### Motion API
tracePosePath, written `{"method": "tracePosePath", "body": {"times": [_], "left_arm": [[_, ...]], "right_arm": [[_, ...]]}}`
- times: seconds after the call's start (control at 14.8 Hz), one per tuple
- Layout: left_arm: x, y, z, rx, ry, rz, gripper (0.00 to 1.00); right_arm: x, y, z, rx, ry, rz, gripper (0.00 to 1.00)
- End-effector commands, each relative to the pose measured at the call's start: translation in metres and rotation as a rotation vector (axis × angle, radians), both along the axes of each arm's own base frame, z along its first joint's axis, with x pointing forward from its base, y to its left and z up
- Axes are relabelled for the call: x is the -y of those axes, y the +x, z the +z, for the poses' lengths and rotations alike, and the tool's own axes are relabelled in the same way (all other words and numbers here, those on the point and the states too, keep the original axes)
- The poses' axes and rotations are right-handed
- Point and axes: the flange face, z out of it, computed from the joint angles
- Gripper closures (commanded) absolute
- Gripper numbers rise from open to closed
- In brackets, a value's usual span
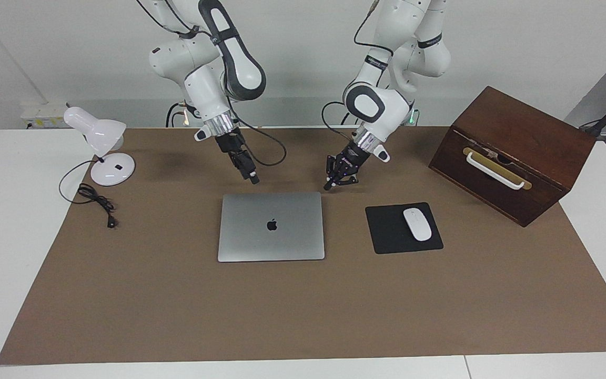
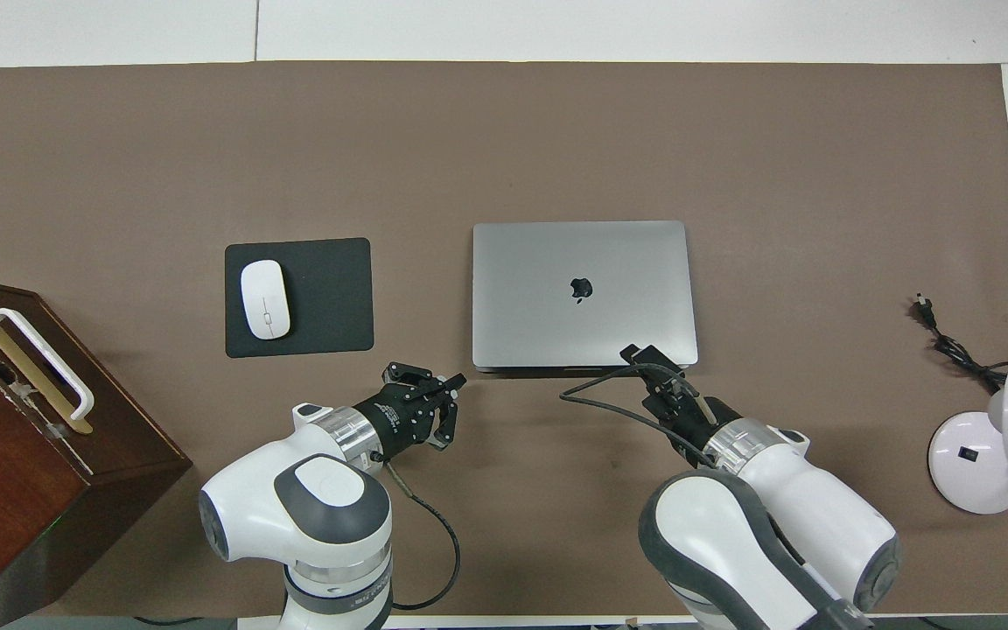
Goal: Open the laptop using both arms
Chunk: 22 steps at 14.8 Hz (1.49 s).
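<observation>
Brown matting covers the bench, and in the facing view the closed laptop (image 1: 271,226) lies flat near its middle, nearer the robots' edge. Left gripper (image 1: 334,182) hangs just off the lid's corner with fingers spread; right gripper (image 1: 253,178) hangs over the laptop's nearest edge, and whether its fingers are parted cannot be told. From overhead, both tips sit by that same edge of the laptop (image 2: 583,293). A good approach likely has one gripper pinning the base while the other lifts the lid slowly.
</observation>
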Motion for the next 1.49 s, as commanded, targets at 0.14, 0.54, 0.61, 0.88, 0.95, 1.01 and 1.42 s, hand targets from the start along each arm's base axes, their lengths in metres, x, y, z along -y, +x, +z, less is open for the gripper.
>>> {"method": "tracePosePath", "body": {"times": [0.14,0.54,0.61,0.88,0.95,1.01,1.42], "left_arm": [[0.023,0.01,-0.013,-0.004,0.001,0.0,1.0],[0.03,0.018,-0.015,-0.002,-0.004,0.006,1.0],[0.032,0.02,-0.016,-0.002,-0.006,0.008,1.0],[0.034,0.025,-0.019,-0.002,-0.003,0.012,1.0],[0.035,0.027,-0.018,0.0,-0.006,0.014,1.0],[0.034,0.027,-0.018,0.0,-0.004,0.016,1.0],[0.028,0.032,-0.021,-0.005,-0.002,0.031,1.0]], "right_arm": [[-0.005,0.008,-0.006,0.002,-0.017,-0.011,0.0],[-0.008,0.013,-0.008,0.003,-0.02,-0.007,0.0],[-0.007,0.013,-0.008,0.005,-0.024,-0.003,0.0],[-0.006,0.013,-0.009,0.006,-0.028,-0.001,0.0],[-0.006,0.013,-0.008,0.007,-0.026,0.0,0.0],[-0.006,0.013,-0.009,0.007,-0.028,0.002,0.0],[-0.007,0.019,-0.008,0.012,-0.027,0.0,0.0]]}}
